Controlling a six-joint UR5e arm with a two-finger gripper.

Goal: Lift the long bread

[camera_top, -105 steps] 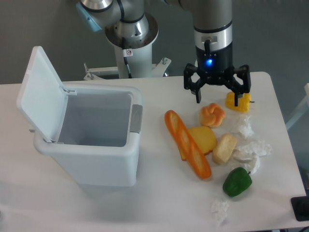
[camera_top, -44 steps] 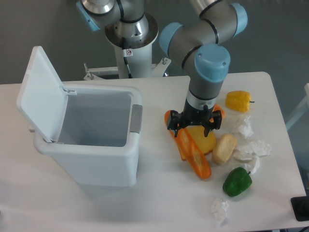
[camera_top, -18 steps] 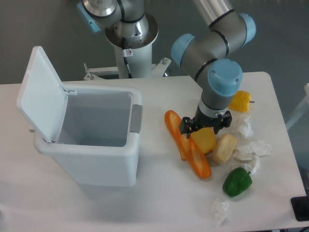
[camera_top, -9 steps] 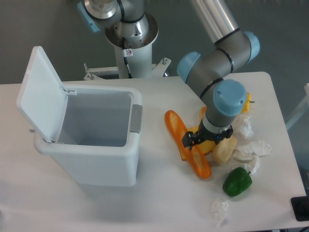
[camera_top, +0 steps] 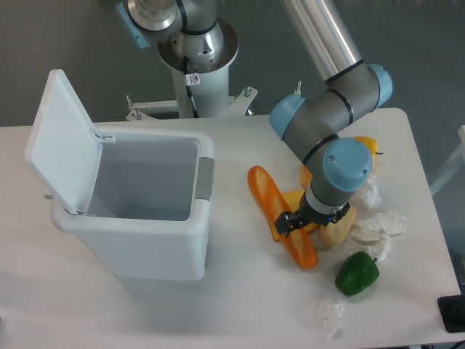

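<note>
While the white table carries everything, the biggest thing on it is the white bin, well to the left of the jaws, its hinged lid standing open. Next in size, the arm bends down from above and ends in the gripper, set low over the food. One dark fingertip shows at the right edge of the long bread; the other shows farther right, so the jaws stand wide open and clamp nothing. That long bread lies flat on the table, slanting from upper left of the jaws down to just below them. A yellow block sits tucked against the bread right at the jaws, a pale bread roll lies below their right side, and a yellow pepper peeks out behind the wrist. Crumpled white paper lies farther right, a green pepper below right, and a smaller paper scrap lower still. A small label on the arm's base is too small to read.
</note>
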